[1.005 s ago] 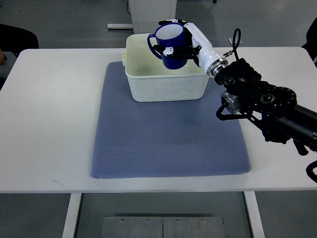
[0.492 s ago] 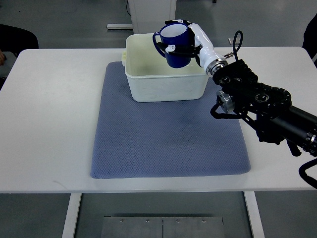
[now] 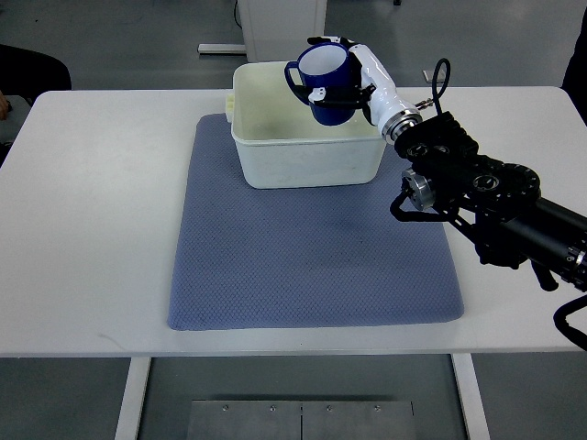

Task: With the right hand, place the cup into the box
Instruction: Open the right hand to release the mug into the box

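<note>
- The right hand (image 3: 353, 78) has carried the cup (image 3: 323, 81) a little to the right and back since a second ago, and now it hardly moves.
- That likely means it is letting go of the cup.
- Its fingers are still around the cup.
- The cup is dark blue, white inside, mouth up and tipped a bit.
- It hangs over the far right part of the white box (image 3: 307, 156), which sits on a blue mat (image 3: 312, 266).
</note>
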`<move>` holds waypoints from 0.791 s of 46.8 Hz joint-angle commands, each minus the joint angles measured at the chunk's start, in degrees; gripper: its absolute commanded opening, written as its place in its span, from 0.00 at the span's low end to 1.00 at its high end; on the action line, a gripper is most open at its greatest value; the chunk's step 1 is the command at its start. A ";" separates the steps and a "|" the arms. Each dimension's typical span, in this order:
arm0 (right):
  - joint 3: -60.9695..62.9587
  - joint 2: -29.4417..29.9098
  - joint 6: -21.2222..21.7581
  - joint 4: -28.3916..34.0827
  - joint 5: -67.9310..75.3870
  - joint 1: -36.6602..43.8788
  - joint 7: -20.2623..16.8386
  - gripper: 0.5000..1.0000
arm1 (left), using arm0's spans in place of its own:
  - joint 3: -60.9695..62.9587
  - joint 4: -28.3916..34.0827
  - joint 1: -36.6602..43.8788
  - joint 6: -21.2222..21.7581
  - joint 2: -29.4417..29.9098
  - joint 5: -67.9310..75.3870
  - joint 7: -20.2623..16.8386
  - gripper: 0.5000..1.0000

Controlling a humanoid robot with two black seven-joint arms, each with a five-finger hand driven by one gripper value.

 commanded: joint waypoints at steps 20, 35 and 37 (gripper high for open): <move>0.25 -1.22 0.02 0.36 0.04 -0.62 0.16 0.99 | 0.00 0.00 0.00 0.00 0.00 0.00 0.00 1.00; 4.74 -8.08 0.37 2.29 0.04 -0.53 -0.37 1.00 | 0.00 0.00 0.00 0.00 0.00 0.00 0.00 1.00; 5.09 -9.31 0.46 2.38 0.04 -0.53 -0.37 1.00 | 0.00 0.00 0.00 0.00 0.00 0.00 0.00 1.00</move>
